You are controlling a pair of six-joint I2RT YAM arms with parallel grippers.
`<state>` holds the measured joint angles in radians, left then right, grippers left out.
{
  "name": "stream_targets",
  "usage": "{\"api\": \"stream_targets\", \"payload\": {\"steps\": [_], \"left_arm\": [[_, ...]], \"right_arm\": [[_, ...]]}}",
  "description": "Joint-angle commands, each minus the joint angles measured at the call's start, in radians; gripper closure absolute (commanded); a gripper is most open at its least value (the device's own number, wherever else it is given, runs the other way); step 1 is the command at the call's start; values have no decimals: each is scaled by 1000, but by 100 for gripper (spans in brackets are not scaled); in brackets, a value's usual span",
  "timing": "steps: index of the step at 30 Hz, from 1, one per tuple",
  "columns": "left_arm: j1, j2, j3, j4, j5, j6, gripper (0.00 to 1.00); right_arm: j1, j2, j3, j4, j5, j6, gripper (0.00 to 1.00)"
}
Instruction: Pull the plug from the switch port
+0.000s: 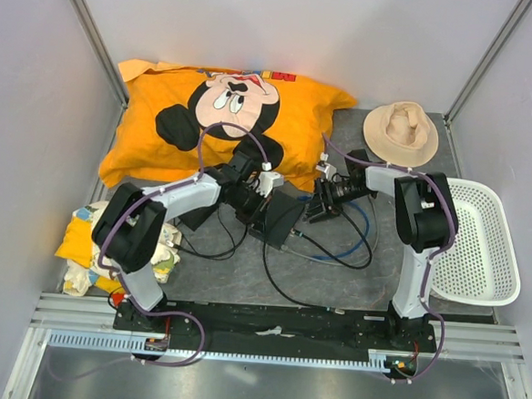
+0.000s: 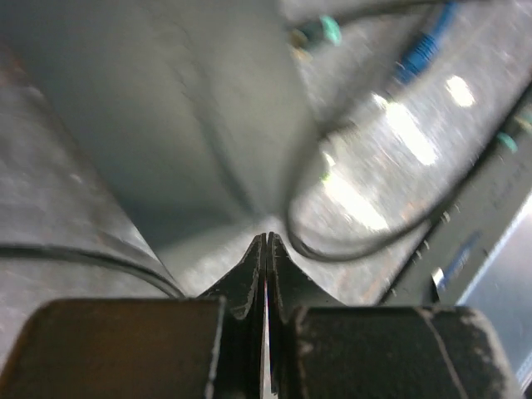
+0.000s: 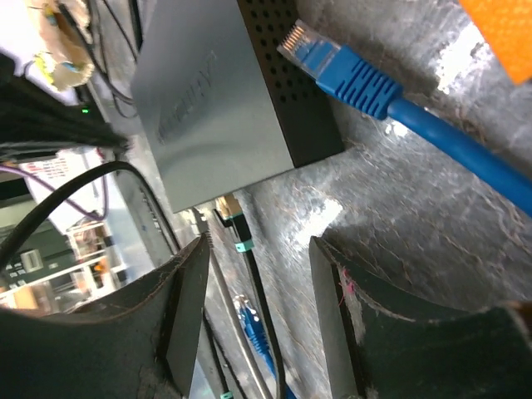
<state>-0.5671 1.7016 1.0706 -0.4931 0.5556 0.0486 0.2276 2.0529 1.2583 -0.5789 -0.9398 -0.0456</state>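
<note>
The switch [image 1: 287, 224] is a flat black box lying in the middle of the grey mat. In the right wrist view its top [image 3: 216, 100] fills the upper left. A black cable with a teal ring [image 3: 242, 246] ends in a gold-tipped plug [image 3: 226, 209] at the switch's port edge. My right gripper [image 3: 258, 258] is open, with its jaws on either side of that cable and a little short of the plug. My left gripper [image 2: 268, 243] is shut and empty, with its tips down on or just above the switch's top [image 2: 166, 108].
A loose blue plug [image 3: 332, 66] lies by the switch's vented side, and another blue plug [image 3: 249, 320] lies near the black cable. An orange Mickey pillow [image 1: 226, 115] lies behind, a tan hat [image 1: 400, 131] is at the back right, a white basket [image 1: 478, 242] is at the right and a cloth [image 1: 85, 242] is at the left.
</note>
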Motion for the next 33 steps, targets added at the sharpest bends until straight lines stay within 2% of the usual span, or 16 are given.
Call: {"api": "stream_targets", "payload": {"steps": [1, 7, 13, 18, 28, 33], "left_arm": [[10, 114, 120, 71, -74, -76, 99], [10, 223, 209, 71, -108, -79, 98], [10, 253, 193, 73, -120, -96, 98], [6, 266, 189, 83, -118, -108, 99], [-2, 271, 186, 88, -123, -108, 98], [-7, 271, 173, 91, -123, -107, 99]], "right_arm": [[3, 61, 15, 24, 3, -10, 40], [16, 49, -23, -30, 7, -77, 42], [52, 42, -83, -7, 32, -73, 43], [76, 56, -68, -4, 50, -69, 44], [96, 112, -40, 23, 90, -40, 58], [96, 121, -31, 45, 90, 0, 58]]}}
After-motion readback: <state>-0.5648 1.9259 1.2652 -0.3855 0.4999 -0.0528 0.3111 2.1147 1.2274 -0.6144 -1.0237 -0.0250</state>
